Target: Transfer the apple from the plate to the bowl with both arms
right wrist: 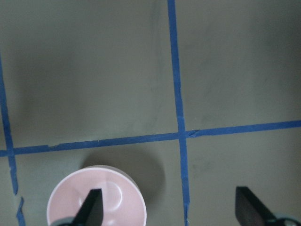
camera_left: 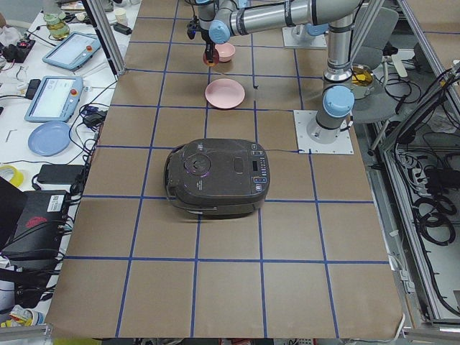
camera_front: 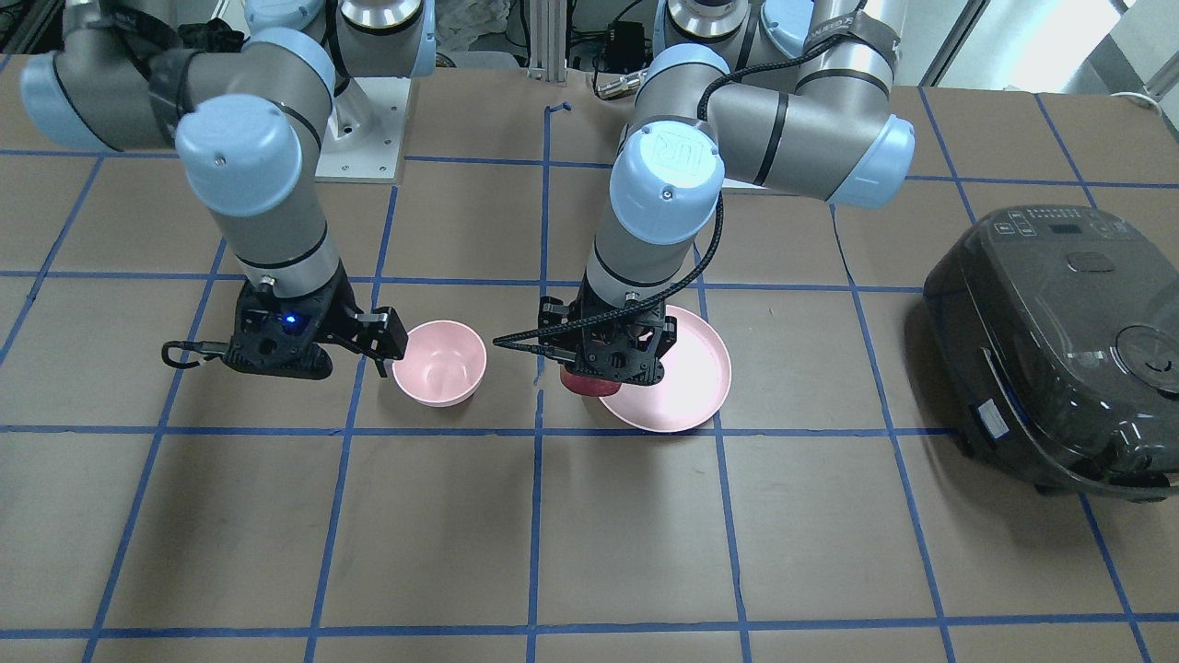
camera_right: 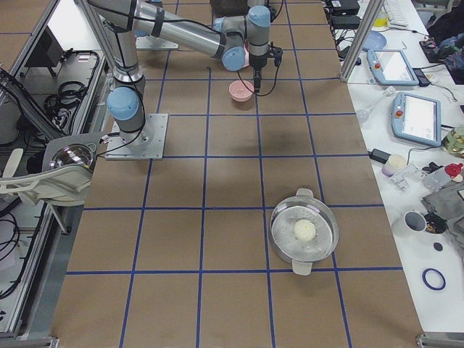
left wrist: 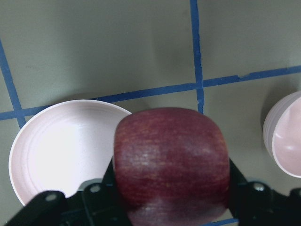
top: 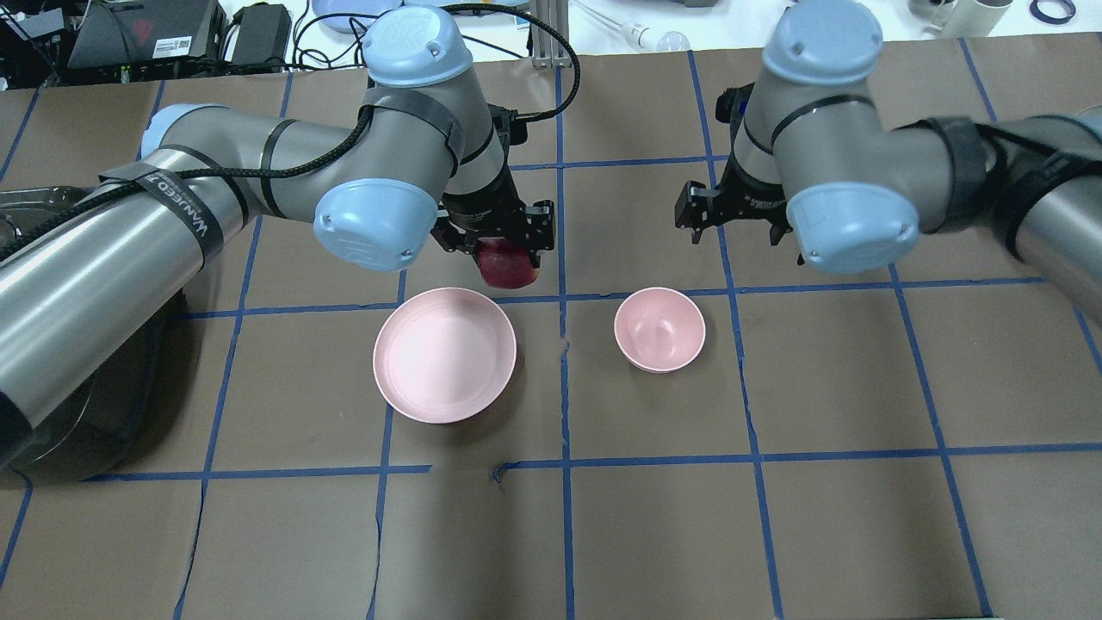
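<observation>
The left gripper is clamping the apple, with its jaws closed against the fruit's two sides and opened only as wide as the apple itself. The dark-red fruit is filling the gap between them and bulging out below the fingertips. The apple is hanging in the air, clear of the plate, above the brown table near the plate's far right rim, on the side facing the bowl. The plate is sitting bare to the left of the bowl, the two well apart with a blue tape line running between them. The right gripper is hovering just beyond the bowl's far right side, with its jaws spread wide and gripping nothing.
</observation>
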`<state>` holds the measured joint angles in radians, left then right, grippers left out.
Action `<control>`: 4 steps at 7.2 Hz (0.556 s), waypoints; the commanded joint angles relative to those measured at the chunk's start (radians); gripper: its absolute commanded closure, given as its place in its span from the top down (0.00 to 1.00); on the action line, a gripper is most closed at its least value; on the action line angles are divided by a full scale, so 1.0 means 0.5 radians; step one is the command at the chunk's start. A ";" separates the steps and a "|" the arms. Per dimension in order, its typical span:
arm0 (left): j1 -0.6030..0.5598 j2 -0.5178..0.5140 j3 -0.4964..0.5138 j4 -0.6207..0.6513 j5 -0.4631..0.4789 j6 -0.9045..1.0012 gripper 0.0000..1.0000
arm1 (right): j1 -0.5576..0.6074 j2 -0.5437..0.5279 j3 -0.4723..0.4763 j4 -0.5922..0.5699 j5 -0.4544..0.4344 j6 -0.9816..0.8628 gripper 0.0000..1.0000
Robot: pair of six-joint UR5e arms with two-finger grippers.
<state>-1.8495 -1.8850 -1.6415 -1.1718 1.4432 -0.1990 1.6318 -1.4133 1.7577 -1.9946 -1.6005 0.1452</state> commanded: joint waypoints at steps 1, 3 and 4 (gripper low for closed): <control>-0.105 -0.049 0.003 0.153 -0.036 -0.227 0.06 | 0.010 -0.127 -0.543 0.666 -0.036 0.016 1.00; -0.212 -0.141 0.031 0.318 -0.121 -0.511 0.05 | 0.013 -0.119 -0.864 0.933 -0.011 -0.008 1.00; -0.264 -0.202 0.040 0.422 -0.125 -0.683 0.05 | 0.019 -0.106 -0.852 0.937 -0.017 0.001 1.00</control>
<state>-1.9476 -1.9498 -1.6285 -1.0221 1.3953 -0.4328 1.6387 -1.4713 1.3639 -1.5582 -1.6103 0.1457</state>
